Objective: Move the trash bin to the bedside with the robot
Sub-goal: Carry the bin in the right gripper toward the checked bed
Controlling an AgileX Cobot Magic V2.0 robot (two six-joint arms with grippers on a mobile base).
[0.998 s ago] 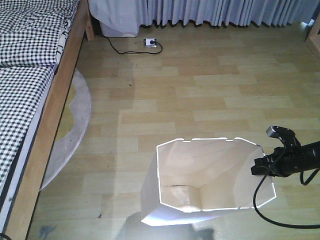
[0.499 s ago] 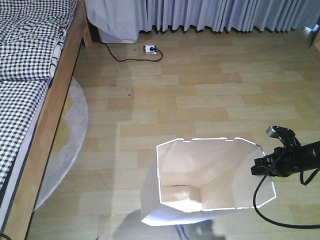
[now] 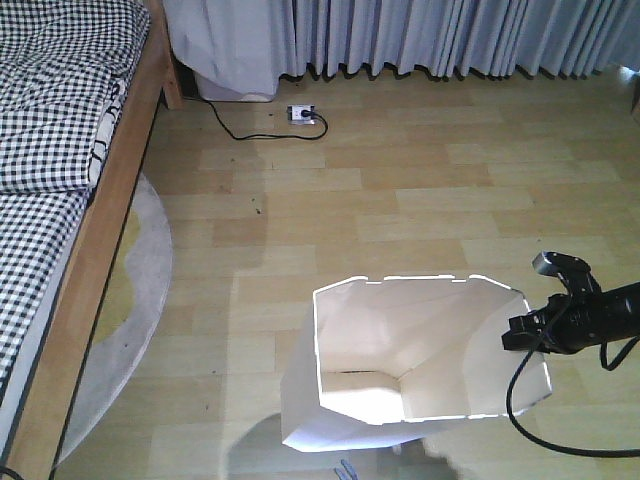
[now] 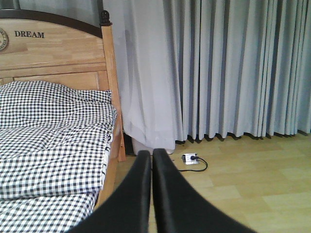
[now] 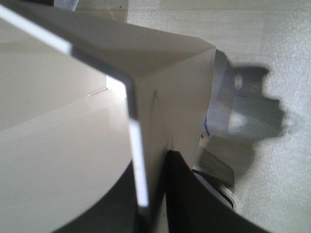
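The white trash bin (image 3: 420, 330) is held up off the wood floor at the lower middle of the front view, its cream inside showing. My right gripper (image 3: 527, 335) reaches in from the right and is shut on the bin's right rim. In the right wrist view the gripper (image 5: 148, 196) has one finger inside the trash bin (image 5: 63, 145) and one against its outer wall. My left gripper (image 4: 151, 155) hangs in the air, shut and empty, pointing toward the curtains. The bedside, a light wooden bed frame (image 3: 110, 230) with a checked cover, runs along the left, well apart from the bin.
A round grey rug (image 3: 145, 320) sticks out from under the bed. A white power strip (image 3: 300, 114) with a black cable lies near the grey curtains (image 3: 450, 35). The headboard (image 4: 53, 53) stands at the far left.
The floor, power strip and bed have slid down in the front view. The bin and right gripper keep the same place in the frame.
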